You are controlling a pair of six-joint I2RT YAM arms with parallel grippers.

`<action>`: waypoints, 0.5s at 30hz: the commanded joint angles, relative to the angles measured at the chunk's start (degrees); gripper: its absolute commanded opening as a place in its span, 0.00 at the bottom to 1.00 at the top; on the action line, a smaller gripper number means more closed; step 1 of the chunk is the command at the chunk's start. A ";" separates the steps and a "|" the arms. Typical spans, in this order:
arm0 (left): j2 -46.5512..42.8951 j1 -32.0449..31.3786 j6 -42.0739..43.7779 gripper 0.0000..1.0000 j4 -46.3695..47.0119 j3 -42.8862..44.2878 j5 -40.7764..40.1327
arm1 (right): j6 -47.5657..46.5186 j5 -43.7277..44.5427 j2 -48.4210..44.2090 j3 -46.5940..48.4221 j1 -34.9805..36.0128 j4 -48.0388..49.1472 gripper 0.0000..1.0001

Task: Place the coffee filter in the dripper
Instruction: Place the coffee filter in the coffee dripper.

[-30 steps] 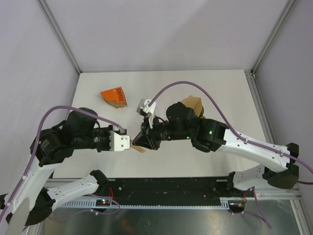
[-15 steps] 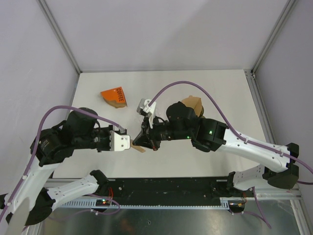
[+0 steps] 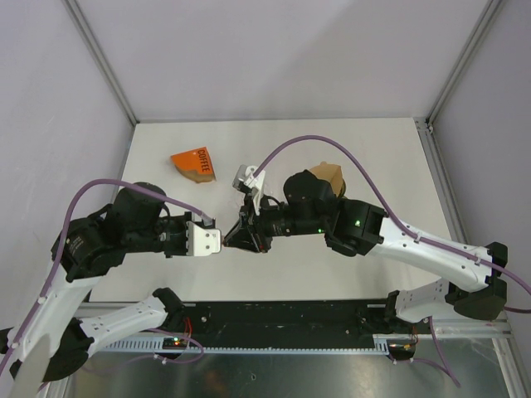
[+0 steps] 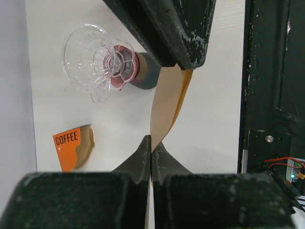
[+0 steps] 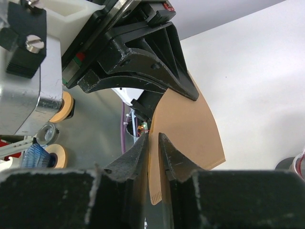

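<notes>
Filter [image 5: 186,129] newly hidden from overhead beneath right jaws, narrowly apart; left jaws clamped on it.

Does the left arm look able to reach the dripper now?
Probably not directly: the left gripper is shut on the coffee filter, and the right gripper, at that filter too, partly blocks the dripper.

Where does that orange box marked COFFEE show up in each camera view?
Top external: the orange COFFEE box lies on the table, upper left of centre.
Left wrist: lower left.
Right wrist: not in it; the brown coffee filter fills the middle.
Shared landmark: the clear dripper, right of the box in the top view, above it in the left wrist view.
</notes>
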 commanded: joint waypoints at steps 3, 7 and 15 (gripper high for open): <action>-0.08 -0.49 0.59 0.00 -1.10 0.80 0.27 | 0.64 -0.67 -0.37 0.76 -0.03 2.29 0.20; -0.16 -0.50 0.52 0.00 -1.22 0.70 0.26 | 0.70 -0.19 -0.65 0.70 -0.10 2.61 0.19; -0.09 -0.46 0.48 0.00 -1.24 0.68 0.36 | 1.84 0.39 -2.26 -0.77 -0.65 4.13 0.22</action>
